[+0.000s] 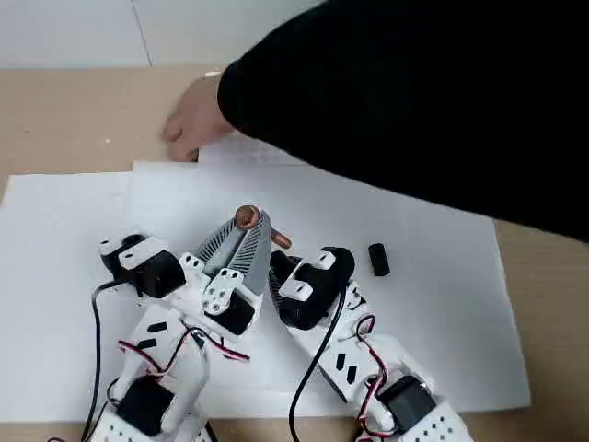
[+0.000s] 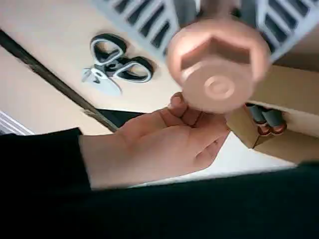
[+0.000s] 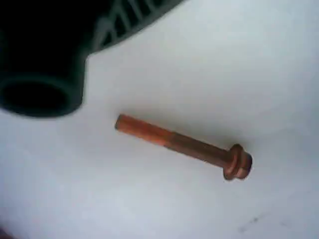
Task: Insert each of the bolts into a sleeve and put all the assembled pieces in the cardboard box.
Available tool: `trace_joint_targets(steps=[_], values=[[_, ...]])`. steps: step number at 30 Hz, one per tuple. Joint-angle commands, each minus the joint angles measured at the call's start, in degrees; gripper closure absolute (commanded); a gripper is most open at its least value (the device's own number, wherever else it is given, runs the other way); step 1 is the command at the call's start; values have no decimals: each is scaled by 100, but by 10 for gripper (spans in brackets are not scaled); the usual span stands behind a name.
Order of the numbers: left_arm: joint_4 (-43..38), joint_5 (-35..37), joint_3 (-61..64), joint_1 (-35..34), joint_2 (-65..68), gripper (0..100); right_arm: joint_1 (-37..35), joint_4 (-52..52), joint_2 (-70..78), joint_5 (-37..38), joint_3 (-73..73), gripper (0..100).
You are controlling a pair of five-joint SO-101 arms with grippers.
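Left fingers [image 1: 219,241] are clenched on a copper bolt [image 2: 217,64], its head at their tips above centre in the high view and its shank hidden. A second bolt [image 3: 184,144] lies loose on the white paper [image 1: 442,322] just right of them, long axis upper left to lower right in the right wrist view, head lower right. Right fingers [image 3: 130,19], nearer it, seem to grip a black sleeve [image 3: 40,94], though blur hides the contact. A spare sleeve [image 1: 378,259] lies farther right. A person's hand [image 1: 195,120] rests at the upper left; the arm covers the upper right, and the cardboard box [image 2: 289,94] is cut off at the left wrist view's right edge.

high: overhead | left wrist: close, shares bolt [image 1: 246,217] | right wrist: close, downward
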Motion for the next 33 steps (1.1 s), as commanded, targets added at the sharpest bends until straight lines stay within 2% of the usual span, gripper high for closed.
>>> trace_joint_targets(steps=[1,8,13,25,33], values=[[308,-18,-611,18,-70,994,-22,92,-40,62,70,996],[941,-18,-787,18,-70,994,48,101,-40,62,62,996],[967,-18,-787,18,-70,994,268,92,-48,62,0,996],[985,-26,-611,18,-62,994,259,101,-48,70,-141,996],[958,-26,-365,26,-62,994,259,101,-48,343,-352,996]])
